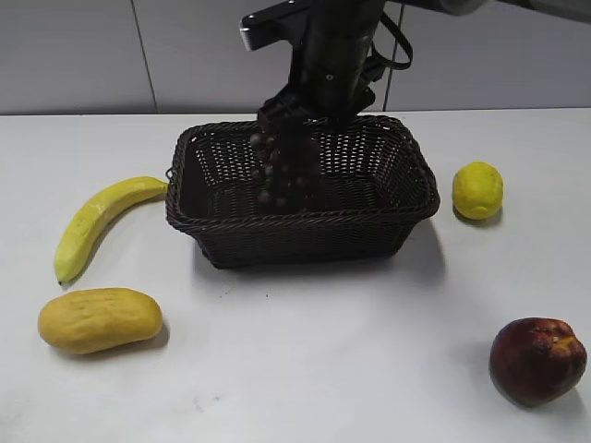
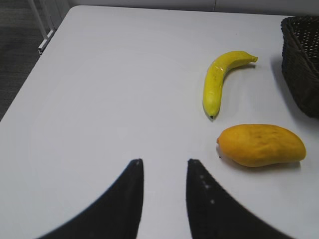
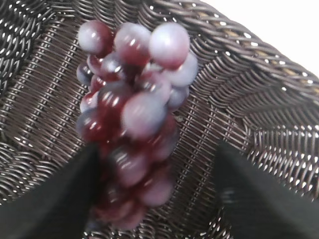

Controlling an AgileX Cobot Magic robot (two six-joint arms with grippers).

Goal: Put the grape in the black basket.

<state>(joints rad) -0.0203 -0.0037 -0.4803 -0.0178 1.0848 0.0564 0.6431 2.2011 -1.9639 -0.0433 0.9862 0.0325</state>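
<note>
The grape is a bunch of glossy dark red and purple grapes, upright inside the black basket, left of its middle. My right gripper is directly above it at the basket's back rim. In the right wrist view the jaws are spread wide. The blurred grape lies against the left finger, clear of the right one, over the woven basket floor and rim. My left gripper is open and empty over bare table, left of the basket.
A banana and a mango lie left of the basket. A lemon sits to its right and a dark red apple at the front right. The table's left edge shows in the left wrist view.
</note>
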